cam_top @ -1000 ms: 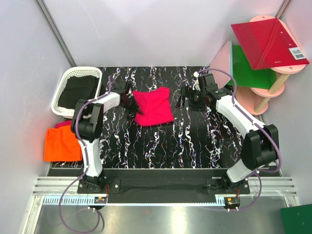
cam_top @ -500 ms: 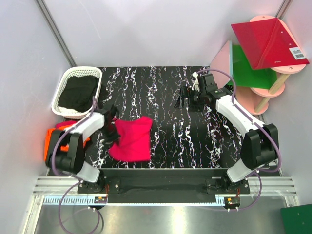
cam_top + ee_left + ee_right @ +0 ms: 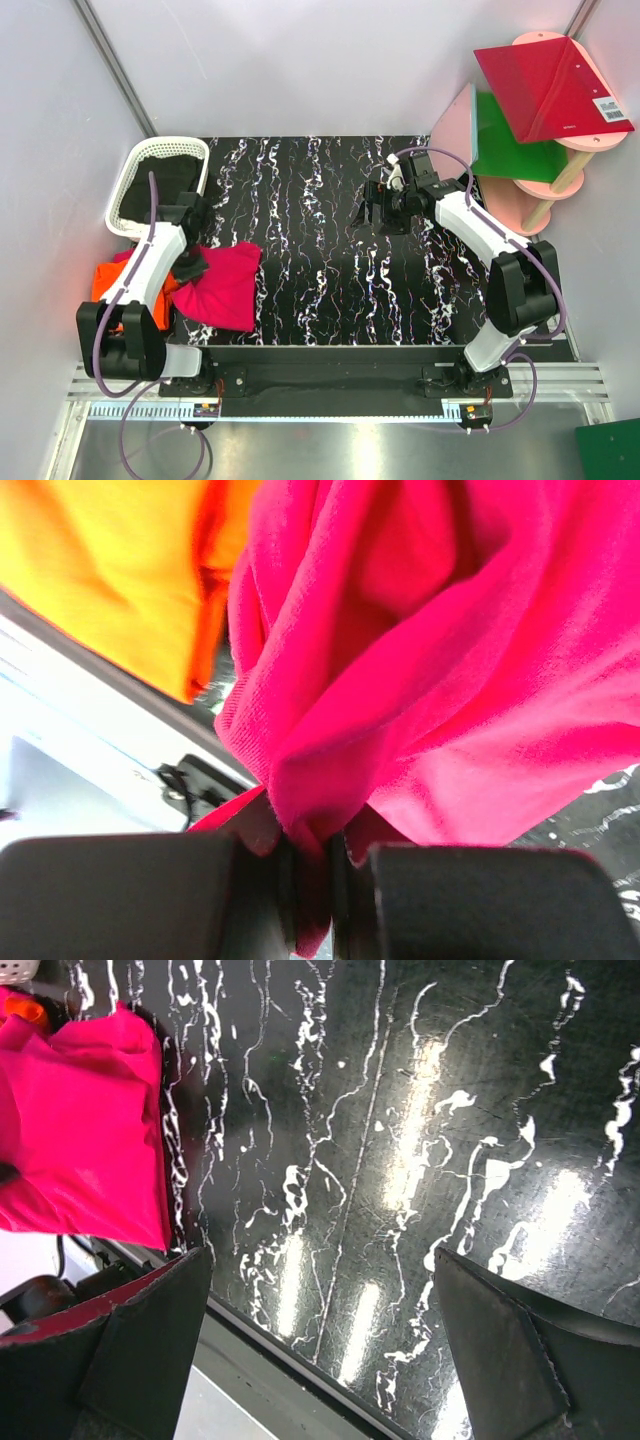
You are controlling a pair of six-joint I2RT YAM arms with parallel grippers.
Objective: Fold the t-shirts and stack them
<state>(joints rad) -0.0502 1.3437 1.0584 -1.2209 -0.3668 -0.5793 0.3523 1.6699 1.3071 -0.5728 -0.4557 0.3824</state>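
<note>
The folded hot pink t-shirt [image 3: 225,285] hangs from my left gripper [image 3: 190,268] at the table's left edge, partly over the orange t-shirt [image 3: 112,290] that lies on the table's left side. In the left wrist view my left gripper [image 3: 318,880] is shut on a bunched fold of the pink t-shirt [image 3: 430,670], with the orange t-shirt [image 3: 110,570] behind it. My right gripper [image 3: 377,208] is open and empty over the table's far middle. The right wrist view shows the right gripper [image 3: 320,1350] wide open above bare table, with the pink t-shirt [image 3: 80,1130] at its left.
A white basket [image 3: 125,195] with dark cloth stands at the back left. A pink stand [image 3: 560,185] with stiff red [image 3: 550,85] and green [image 3: 510,135] panels is at the back right. The black marbled table [image 3: 340,290] lies between the arms.
My left gripper has carried the pink t-shirt from the table's middle to its left edge, over the orange t-shirt. The right arm has barely moved.
</note>
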